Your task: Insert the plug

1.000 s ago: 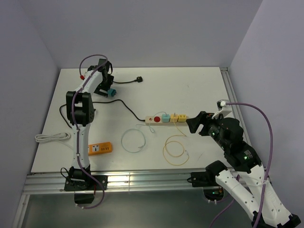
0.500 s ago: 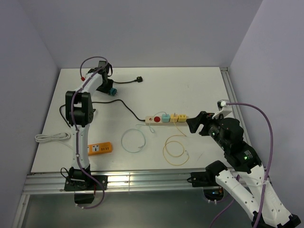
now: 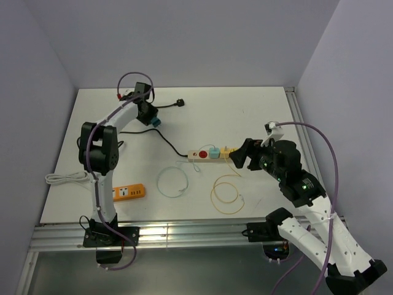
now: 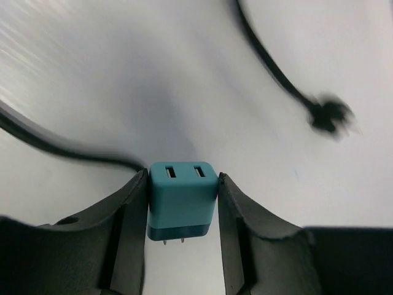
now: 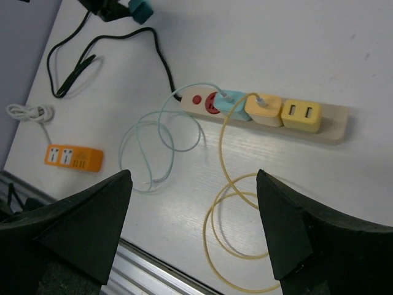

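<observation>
Left wrist view: the teal plug (image 4: 182, 200) is clamped by its sides between the two fingers of the left hand (image 4: 183, 206), which is about half closed, with the prongs pointing down toward the table. From above, the plug is held over the back left of the table (image 3: 258, 110), well apart from the power strip (image 3: 193, 154). The strip carries a teal charger (image 5: 230, 104) and two yellow chargers (image 5: 301, 115). The right hand (image 3: 241, 157) stands wide open and empty at the strip's right end.
</observation>
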